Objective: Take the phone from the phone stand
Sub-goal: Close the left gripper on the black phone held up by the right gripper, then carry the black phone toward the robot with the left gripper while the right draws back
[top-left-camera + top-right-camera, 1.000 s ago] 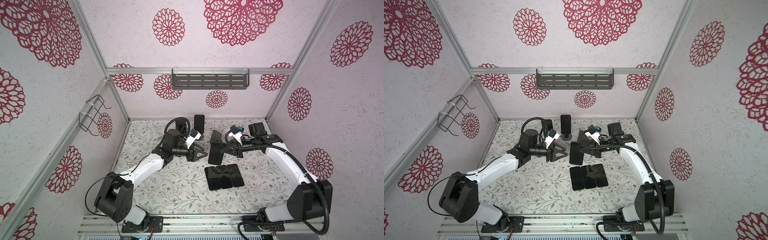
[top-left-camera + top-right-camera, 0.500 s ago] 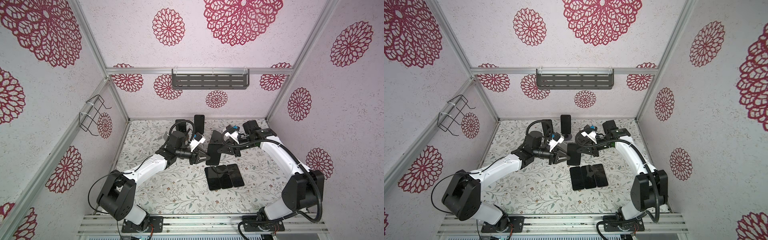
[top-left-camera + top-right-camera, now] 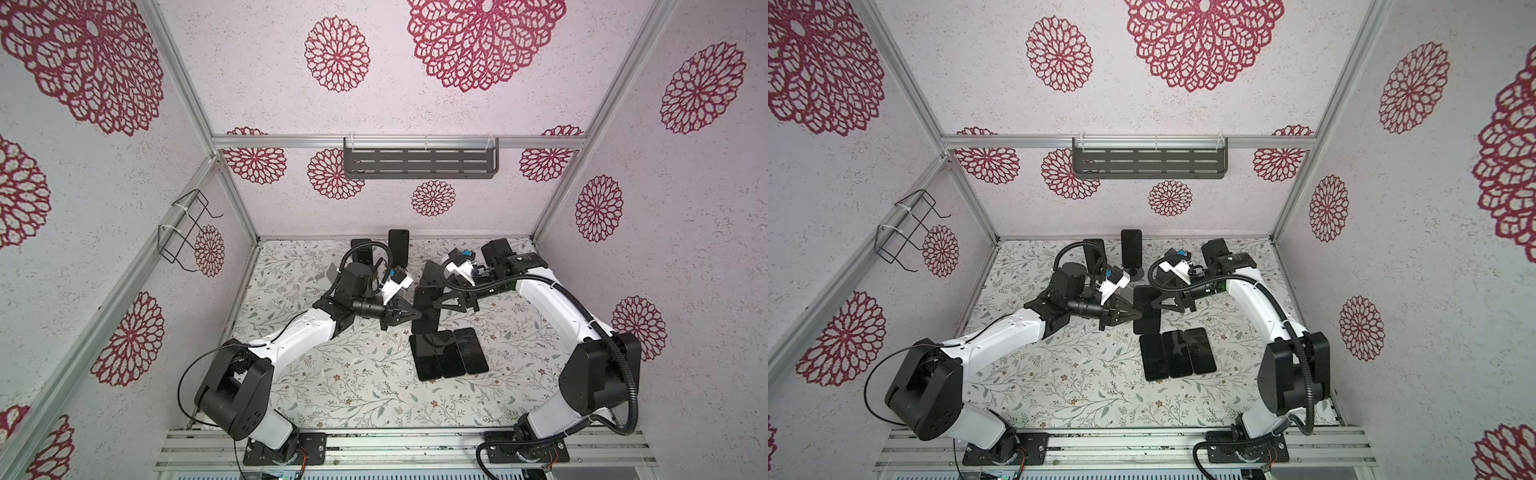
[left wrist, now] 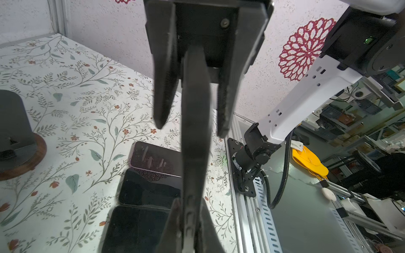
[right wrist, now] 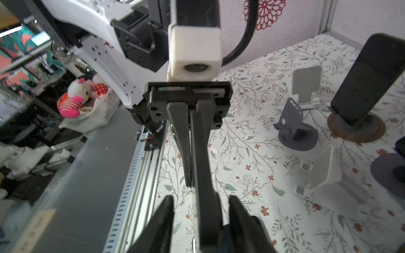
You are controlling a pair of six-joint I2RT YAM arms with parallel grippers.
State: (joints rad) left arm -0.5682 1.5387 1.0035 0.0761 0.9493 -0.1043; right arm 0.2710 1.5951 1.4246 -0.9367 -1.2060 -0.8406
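Black left gripper (image 3: 411, 318): shut on one edge of the phone (image 3: 428, 326), with a shallow pinch out near the fingertips. Right gripper (image 4: 192, 129): jaws parted, one to each face of the same phone, with a gap on both sides in both wrist views; it holds nothing. Phone: black slab, on no stand, held clear of the table (image 3: 332, 386) between the two grippers, near the far end of the flat row; its tilt is unclear, and which stand is its own cannot be told. Step in hand, as judged: hand-over to the left arm, with the right to back off. Handling note: draw the right gripper straight back along its own line so neither finger clips a face. The left hold is on a thin edge and the slab may swing about it, so move slowly, then lower it flat on bare table beside the row without overlapping. Phones, six certain: one held; three flat phones (image 3: 446, 355) side by side, edges together; two upright phones (image 3: 399, 245) at the back, one on a wood-based stand (image 5: 372, 131). Stands (image 5: 306, 87), five in the right wrist view: two white, one grey, the wood-based one, and a dark round base cut by the frame edge. Grippers: two.
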